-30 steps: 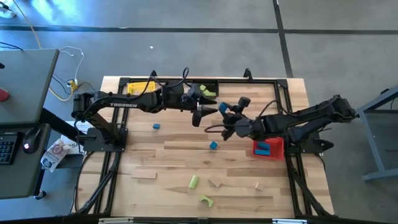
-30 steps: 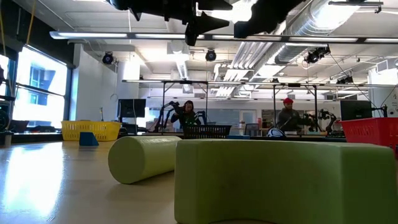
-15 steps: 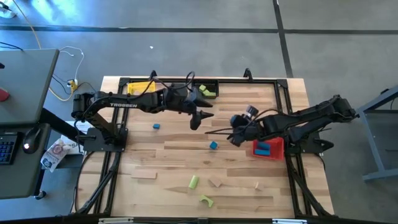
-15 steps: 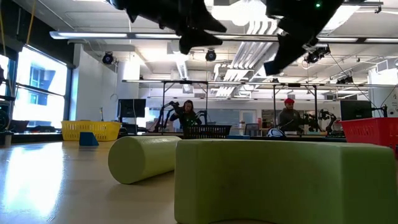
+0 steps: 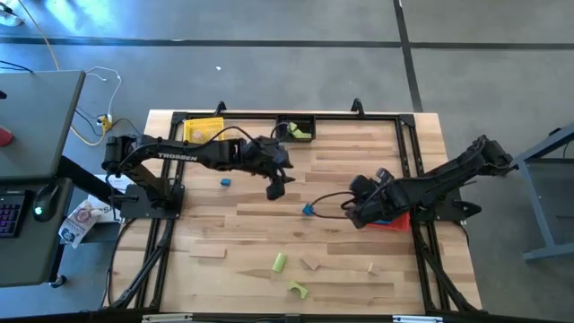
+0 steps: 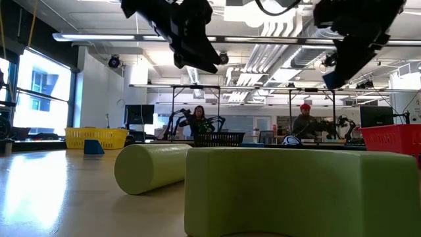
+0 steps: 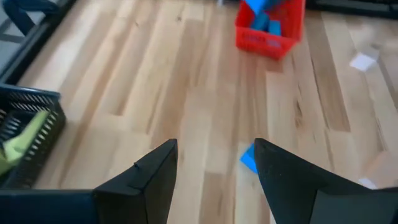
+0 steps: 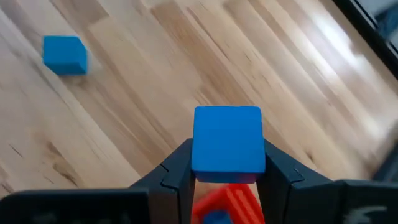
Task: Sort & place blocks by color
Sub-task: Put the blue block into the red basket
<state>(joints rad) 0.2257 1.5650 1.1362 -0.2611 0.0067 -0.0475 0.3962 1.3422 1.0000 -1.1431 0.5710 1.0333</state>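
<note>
My right gripper [image 8: 227,163] is shut on a blue cube [image 8: 227,134], above the red bin [image 8: 225,200] at the table's right. In the high view this gripper [image 5: 352,212] hides the cube. My left gripper [image 7: 215,149] hangs open over the table's middle [image 5: 273,188], holding nothing. Beyond its fingers a loose blue block [image 7: 249,157] lies flat on the wood [image 5: 308,210]. Another blue block [image 5: 225,182] lies farther left. Green blocks [image 5: 279,262] and tan blocks [image 5: 310,263] lie near the front edge. My right gripper pinches the blue cube by two opposite side faces [image 8: 200,160] between its two fingers. The fingers slant down from the table's right side. The cube is lifted clear of the table and sits square between the fingers, above the red bin's rim.
A yellow bin [image 5: 203,128] and a black bin [image 5: 296,132] with green blocks stand at the far edge. The red bin [image 7: 270,28] holds blue blocks. In the low view a green cylinder [image 6: 151,168] and a green block [image 6: 296,191] lie close. People sit far behind the table.
My right gripper has swung toward the near edge and the red bin, sinking and rolling, with its fingers now slanting down; the cube stays in its hold. My left gripper has moved toward the near edge and tipped downward, staying open.
</note>
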